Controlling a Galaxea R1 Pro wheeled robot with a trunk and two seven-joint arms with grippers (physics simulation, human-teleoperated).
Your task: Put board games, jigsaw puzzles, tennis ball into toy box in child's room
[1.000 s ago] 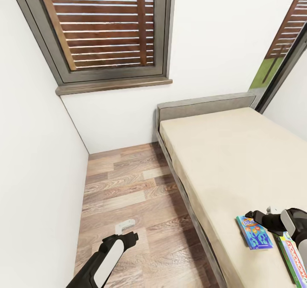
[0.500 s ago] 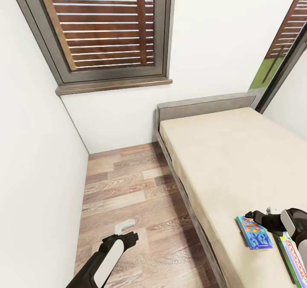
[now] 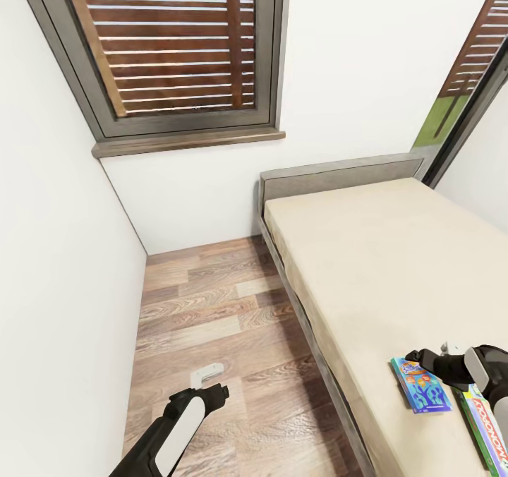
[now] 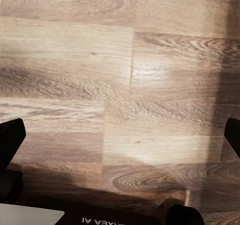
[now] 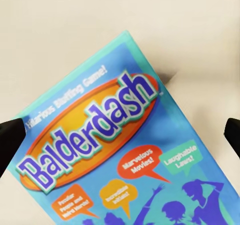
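Two board games sat at the bed's lower-right: blue Balderdash box directly under the wide-open, empty right gripper, long axis running toward the frame bottom; Monopoly box beside it.

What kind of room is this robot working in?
Most likely a bedroom, perhaps a child's. A bed with a beige mattress stands against the wall, a slatted window sits above the wooden floor, and two board games, a blue Balderdash box and a green box, lie on the bed.
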